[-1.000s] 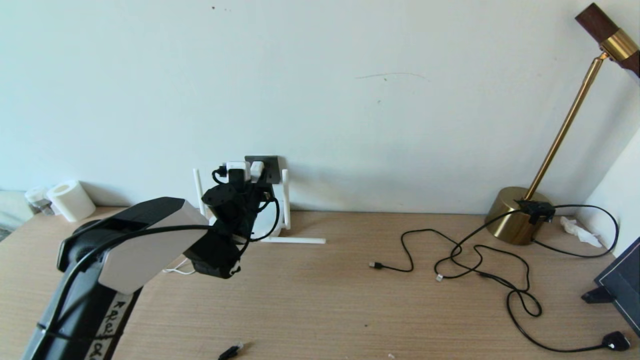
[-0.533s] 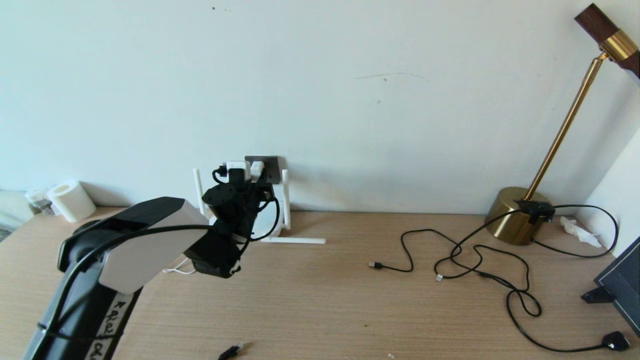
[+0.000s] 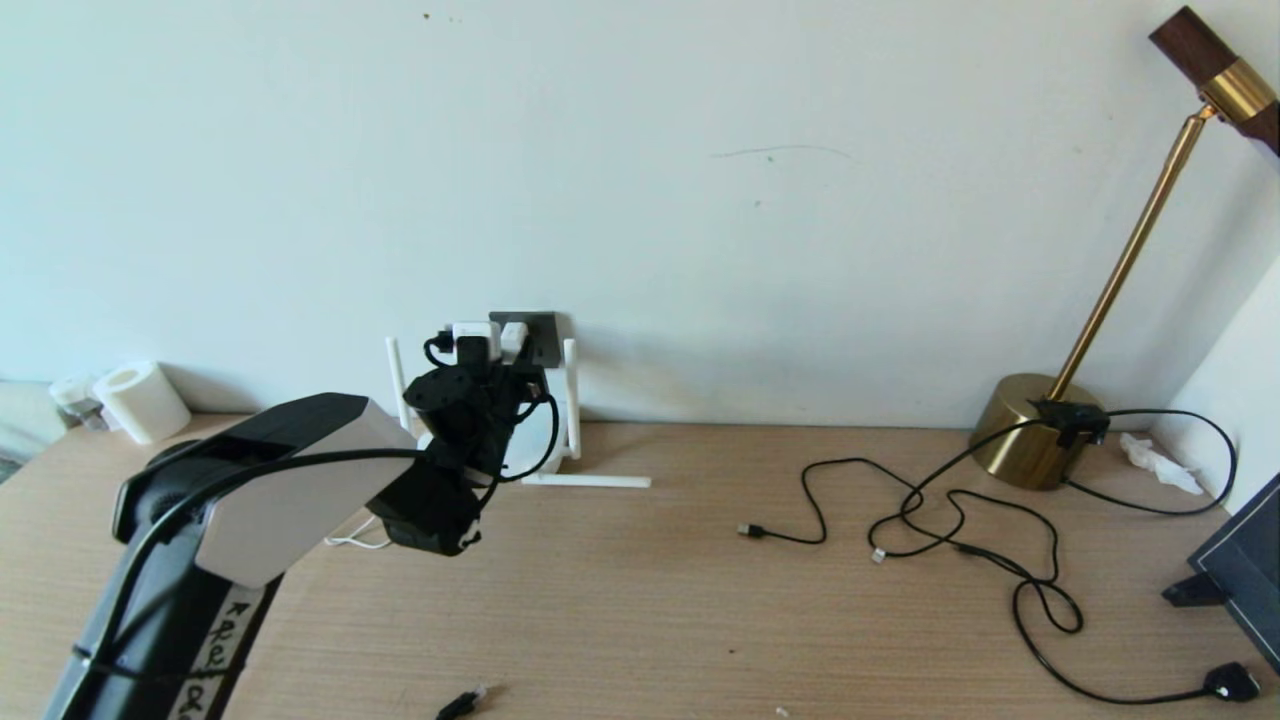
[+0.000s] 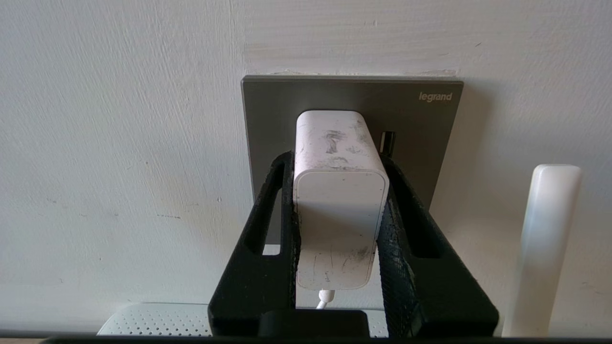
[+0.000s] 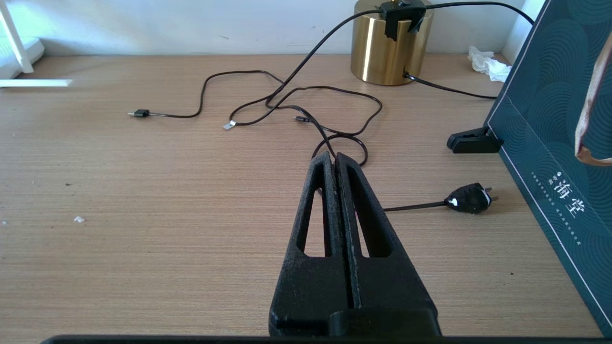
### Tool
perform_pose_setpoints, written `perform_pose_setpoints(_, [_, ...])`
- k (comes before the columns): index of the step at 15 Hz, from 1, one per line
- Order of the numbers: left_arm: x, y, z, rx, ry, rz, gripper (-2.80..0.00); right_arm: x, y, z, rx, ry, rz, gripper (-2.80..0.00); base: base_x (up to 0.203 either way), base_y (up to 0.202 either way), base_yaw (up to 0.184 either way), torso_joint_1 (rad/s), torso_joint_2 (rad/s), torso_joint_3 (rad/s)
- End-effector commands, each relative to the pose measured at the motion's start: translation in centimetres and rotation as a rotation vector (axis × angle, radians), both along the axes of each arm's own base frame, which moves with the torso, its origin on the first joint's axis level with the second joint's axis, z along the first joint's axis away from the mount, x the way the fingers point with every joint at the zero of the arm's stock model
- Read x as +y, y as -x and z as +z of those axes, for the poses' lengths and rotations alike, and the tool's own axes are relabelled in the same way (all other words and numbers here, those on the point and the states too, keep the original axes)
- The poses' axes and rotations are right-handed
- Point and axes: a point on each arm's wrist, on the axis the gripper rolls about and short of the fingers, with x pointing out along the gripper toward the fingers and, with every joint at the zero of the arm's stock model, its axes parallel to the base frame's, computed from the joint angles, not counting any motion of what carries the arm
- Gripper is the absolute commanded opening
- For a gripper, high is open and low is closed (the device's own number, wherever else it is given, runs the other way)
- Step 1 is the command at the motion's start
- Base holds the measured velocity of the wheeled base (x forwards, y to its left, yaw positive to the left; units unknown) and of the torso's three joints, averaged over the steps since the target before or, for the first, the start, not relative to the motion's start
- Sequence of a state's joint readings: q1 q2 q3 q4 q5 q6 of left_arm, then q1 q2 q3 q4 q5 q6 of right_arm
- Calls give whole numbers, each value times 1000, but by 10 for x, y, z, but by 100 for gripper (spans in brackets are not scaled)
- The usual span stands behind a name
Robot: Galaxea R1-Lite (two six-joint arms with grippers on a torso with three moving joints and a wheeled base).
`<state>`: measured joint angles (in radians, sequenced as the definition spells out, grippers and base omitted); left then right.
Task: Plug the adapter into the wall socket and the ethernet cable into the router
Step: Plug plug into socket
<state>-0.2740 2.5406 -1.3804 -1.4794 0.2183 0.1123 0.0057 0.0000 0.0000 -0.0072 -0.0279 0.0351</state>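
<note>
Comparing with a second ago, nothing moved: the left gripper [image 4: 340,200] still pinches the adapter [image 4: 338,191] against the wall socket [image 4: 351,102], at ten o'clock on the desk, seemingly seated; release should follow.

The head view looks forward and down across the pale wooden desk [image 3: 640,600] to the white painted wall [image 3: 700,150], from well back. The left wrist view sits just behind the left arm's black two-fingered claw [image 4: 340,191], facing the wall closely, the dark grey square socket plate [image 4: 351,95] filling the space ahead of the fingertips. The right wrist view looks low along the desk past the right arm's black claw [image 5: 335,160], with the round brass lamp base [image 5: 382,52] far ahead. Head and right wrist views share that base.
</note>
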Motion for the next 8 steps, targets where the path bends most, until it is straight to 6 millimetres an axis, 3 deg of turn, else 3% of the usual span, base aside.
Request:
perform_pose_setpoints(1, [1,1,1,-7,2,4,-280,0,0,0,0,0,1,-280,0,0,0,0,0,0])
perform_pose_setpoints(3, [0,1,-1,-2,0,0,-280,0,0,0,0,0,-1,-280,0,0,0,0,0,0])
perform_pose_setpoints(4, [1,2,0,-9,1,-1,0,0,0,0,0,0,-1,-280,0,0,0,0,0,0])
perform_pose_setpoints(8, [1,2,4,-22,6,-1,0,0,0,0,0,0,-1,-280,0,0,0,0,0,0])
